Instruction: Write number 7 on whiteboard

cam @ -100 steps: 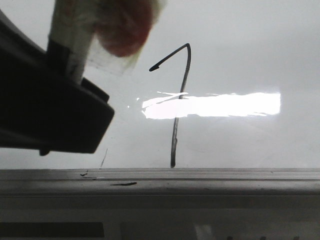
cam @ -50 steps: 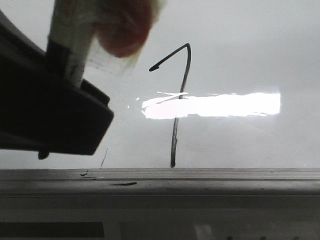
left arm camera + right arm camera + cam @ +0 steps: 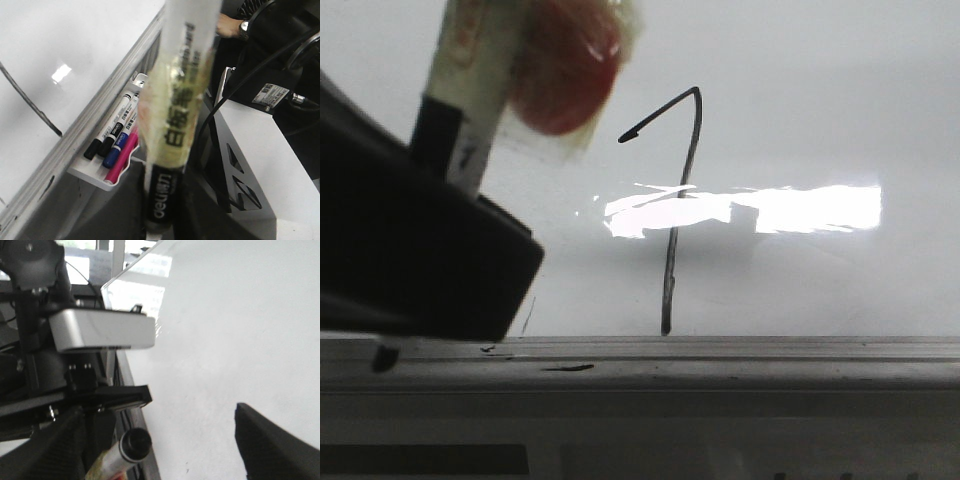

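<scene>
The number 7 (image 3: pixel 680 200) is found complete at the centre of the front view, its downstroke ending just above the grey edge rail (image 3: pixel 720 350) of the whiteboard (image 3: pixel 820 100). The marker (image 3: pixel 175 120), wrapped in yellowish tape, is held in the left gripper (image 3: pixel 430 260) at the left of the frame; the fingers are judged clamped on it, and its back end is cut off by the frame's upper edge. A smear across the figure is considered the main risk, should the tip or the tape be dragged over fresh ink during withdrawal; slippage of the marker within the tape is a lesser risk. The right gripper (image 3: pixel 165 440) is seen with its fingers spread and holding nothing. The board is glossy, with a bright glare band (image 3: pixel 800 208) and small ink flecks (image 3: pixel 565 368) near the rail. A tray of spare markers (image 3: pixel 112 142) is mounted below the rail.
</scene>
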Robot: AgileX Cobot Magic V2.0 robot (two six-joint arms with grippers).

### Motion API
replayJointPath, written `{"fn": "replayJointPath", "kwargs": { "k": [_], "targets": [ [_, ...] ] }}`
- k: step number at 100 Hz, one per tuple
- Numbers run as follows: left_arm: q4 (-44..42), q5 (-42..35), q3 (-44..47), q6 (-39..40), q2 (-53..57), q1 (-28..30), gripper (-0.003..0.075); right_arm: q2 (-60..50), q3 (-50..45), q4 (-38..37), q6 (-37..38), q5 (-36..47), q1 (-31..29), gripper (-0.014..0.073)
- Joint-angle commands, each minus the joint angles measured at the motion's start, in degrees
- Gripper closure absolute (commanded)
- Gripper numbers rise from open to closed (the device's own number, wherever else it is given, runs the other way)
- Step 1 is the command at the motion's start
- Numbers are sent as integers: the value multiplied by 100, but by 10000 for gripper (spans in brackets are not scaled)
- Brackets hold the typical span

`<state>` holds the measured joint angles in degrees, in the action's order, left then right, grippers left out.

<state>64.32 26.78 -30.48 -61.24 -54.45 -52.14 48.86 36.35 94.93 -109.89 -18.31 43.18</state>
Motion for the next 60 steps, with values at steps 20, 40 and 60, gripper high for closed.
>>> {"fn": "replayJointPath", "kwargs": {
  "k": [20,40,60],
  "targets": [
    [292,-856,-37,1118,27,-27,741,-956,142,333,39,726,-19,67],
    [292,-1641,-37,1894,-105,-27,741,-1127,142,681,75,1000,-19,458],
    [292,-2155,-37,2430,-651,-27,741,-1127,142,697,75,1042,-19,659]
  ]
}}
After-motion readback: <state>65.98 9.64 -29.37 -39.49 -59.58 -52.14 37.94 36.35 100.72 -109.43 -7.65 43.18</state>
